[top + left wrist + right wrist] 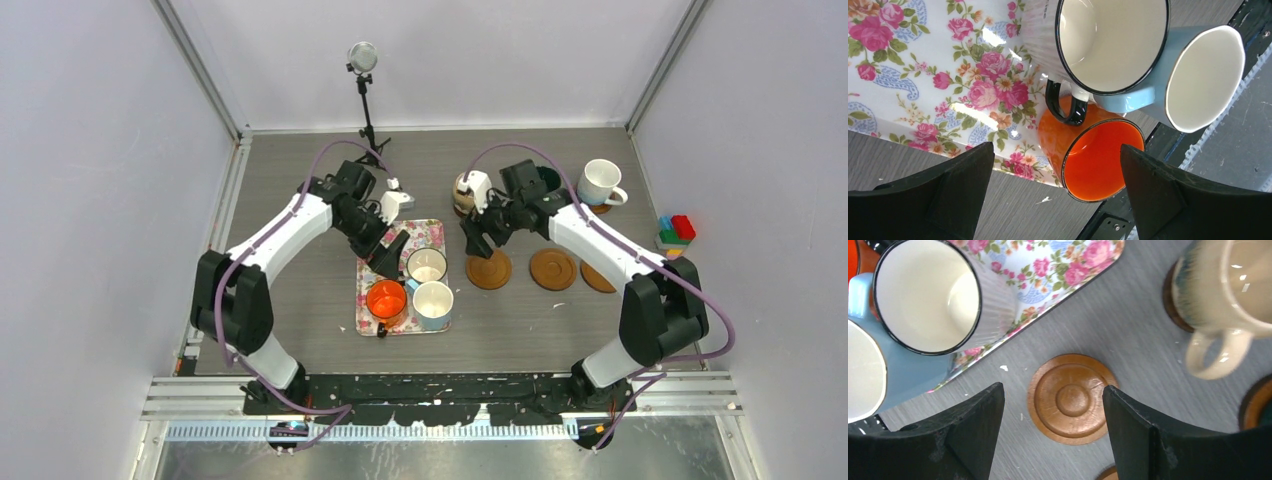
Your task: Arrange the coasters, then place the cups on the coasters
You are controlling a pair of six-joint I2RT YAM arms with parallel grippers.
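Orange mug on tray, below open, empty left gripper; right gripper open, empty over bare coaster on bench. Pinch mug's free wall, clear of white mug handle.

tray sitting left of middle, three cups bunched on its near half, three coasters lined up right of it, more cups on coasters behind those

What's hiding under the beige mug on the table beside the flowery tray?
A dark brown coaster. Only its curved edge peeks out beside the beige mug. The mug covers the rest of the coaster, so its top cannot be seen.
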